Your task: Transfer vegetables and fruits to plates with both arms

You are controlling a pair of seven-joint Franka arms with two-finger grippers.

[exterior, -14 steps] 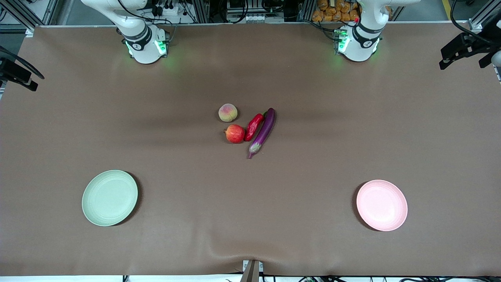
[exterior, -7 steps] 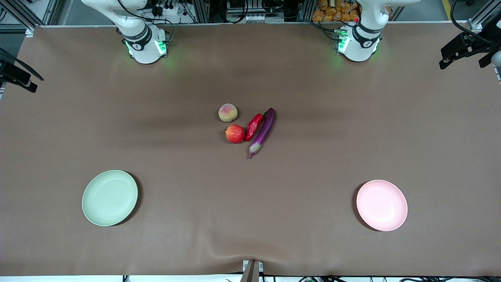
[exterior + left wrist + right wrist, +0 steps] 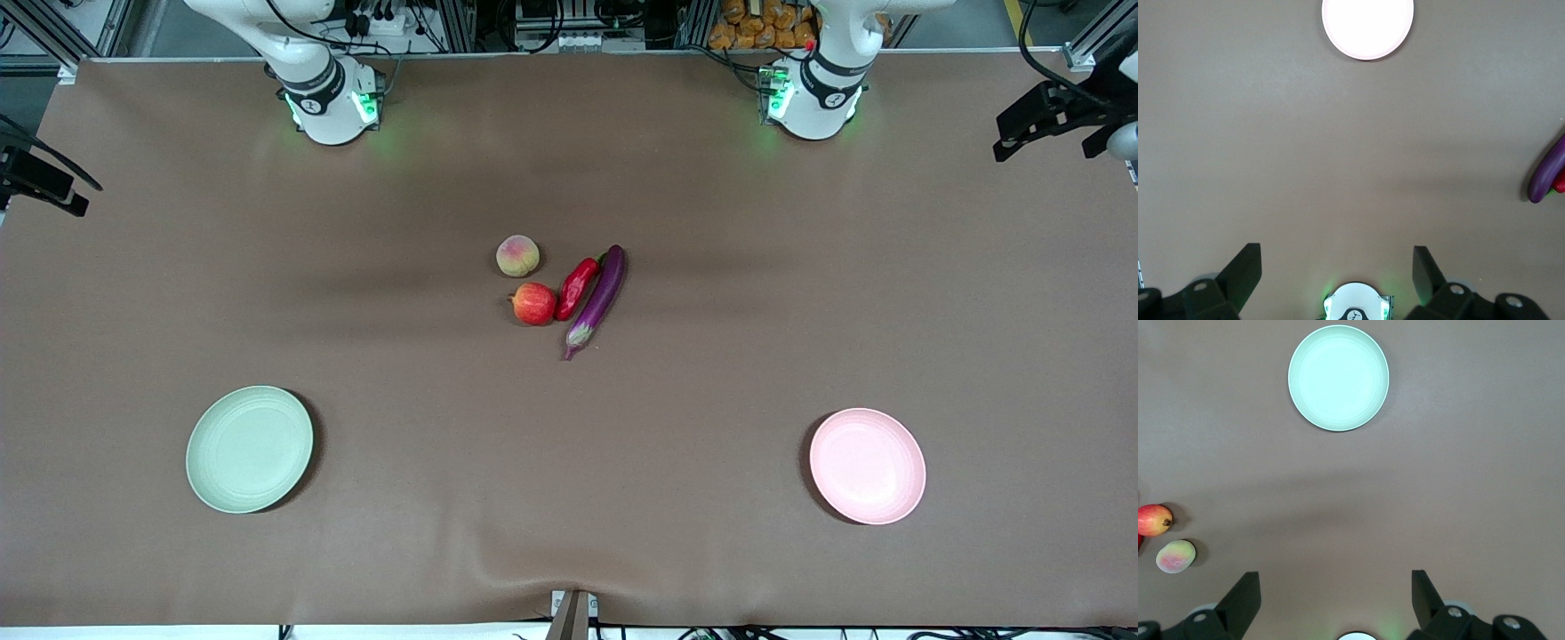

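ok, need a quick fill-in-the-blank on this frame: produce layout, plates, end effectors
1. The chili lies between the pomegranate and the ____.
2. The fruit nearest the arms' bases is the ____.
3. The plate toward the left arm's end is ____.
4. Both end effectors, left and right, are ____.

Missing words: eggplant; peach; pink; open

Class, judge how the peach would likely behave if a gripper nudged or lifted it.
The peach looks round, so a nudge would probably roll it. Its matte, fuzzy-looking skin should slip little. It lies close to the pomegranate, leaving little finger room there.
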